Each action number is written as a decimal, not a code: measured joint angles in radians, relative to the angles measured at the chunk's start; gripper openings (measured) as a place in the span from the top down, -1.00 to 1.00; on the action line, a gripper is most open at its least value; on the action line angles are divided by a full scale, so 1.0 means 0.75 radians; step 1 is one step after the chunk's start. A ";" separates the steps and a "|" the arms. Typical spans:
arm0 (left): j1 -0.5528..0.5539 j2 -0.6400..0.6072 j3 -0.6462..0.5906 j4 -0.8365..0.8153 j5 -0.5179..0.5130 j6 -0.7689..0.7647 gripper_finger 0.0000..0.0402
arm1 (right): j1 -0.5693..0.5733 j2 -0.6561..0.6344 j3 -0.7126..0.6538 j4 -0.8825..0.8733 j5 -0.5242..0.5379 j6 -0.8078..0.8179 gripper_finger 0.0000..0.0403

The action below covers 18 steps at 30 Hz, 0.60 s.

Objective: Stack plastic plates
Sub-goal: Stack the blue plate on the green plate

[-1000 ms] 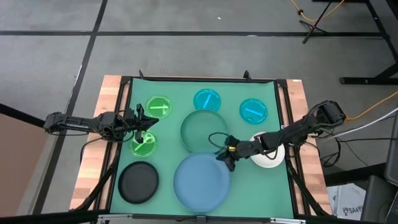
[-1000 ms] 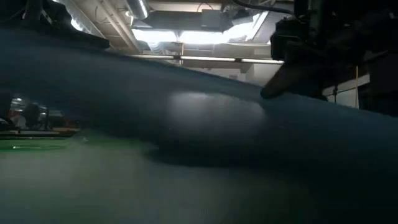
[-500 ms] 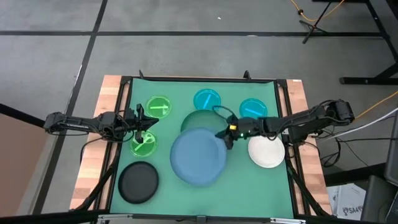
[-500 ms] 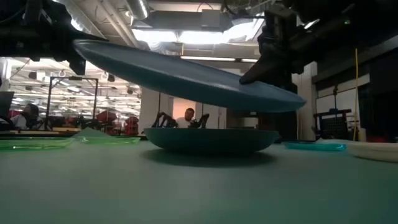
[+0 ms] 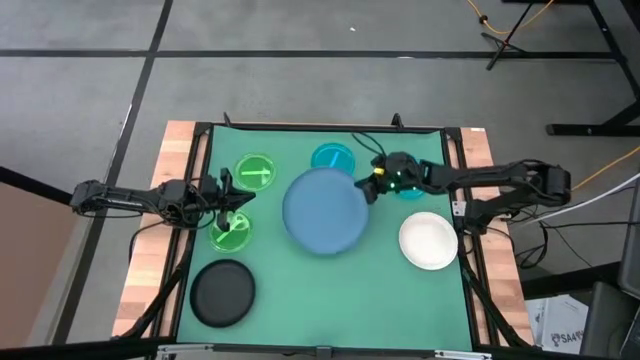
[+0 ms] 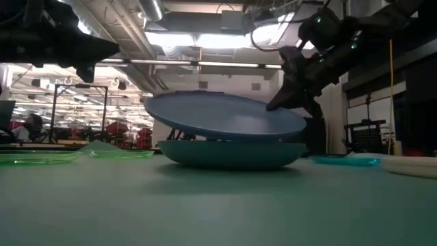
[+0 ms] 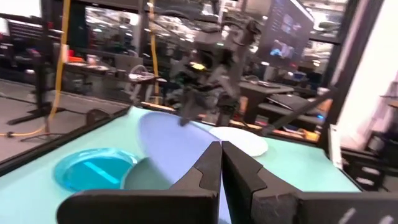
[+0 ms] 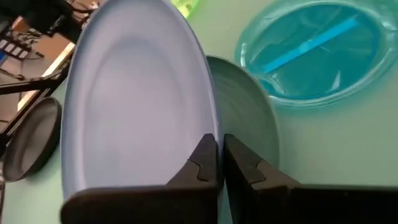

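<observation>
The large blue plate (image 5: 323,210) hangs tilted just above the large teal-green plate (image 6: 229,153), which it almost hides in the high view. My right gripper (image 5: 370,188) is shut on the blue plate's rim. My left gripper (image 5: 230,207) is shut, touches nothing and hovers over a small bright green plate (image 5: 232,234). A second green plate (image 5: 255,172) lies farther back. Two cyan plates (image 5: 332,157) (image 5: 410,180), a white plate (image 5: 428,241) and a black plate (image 5: 222,293) lie flat on the mat. My right gripper pinches the blue plate's rim (image 8: 208,127) on its right, far side between the two fingers. The fingers come from the table's right, slanting slightly down. The plate is tilted over the teal-green plate (image 8: 249,124). Whether the two plates touch, I cannot tell.
A green mat (image 5: 380,300) covers the table inside a dark frame. Bare mat shows along the near edge between the black and white plates. The right arm reaches over one cyan plate. Beyond the table is a room with racks and a seated person.
My right gripper has carried the blue plate from the table's near edge toward the far edge and over the teal-green plate. The plate stayed lifted and tilted, and now hangs close above the teal-green plate.
</observation>
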 joint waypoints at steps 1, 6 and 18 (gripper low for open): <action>0.000 0.003 0.000 0.000 0.015 0.000 0.97 | -0.016 0.008 0.000 0.002 -0.018 -0.005 1.00; 0.000 0.017 0.000 -0.002 0.019 0.000 0.97 | -0.051 0.060 0.000 -0.015 -0.068 -0.009 1.00; 0.000 0.017 0.000 0.032 0.018 0.036 0.97 | -0.068 0.118 0.000 0.002 0.074 -0.019 1.00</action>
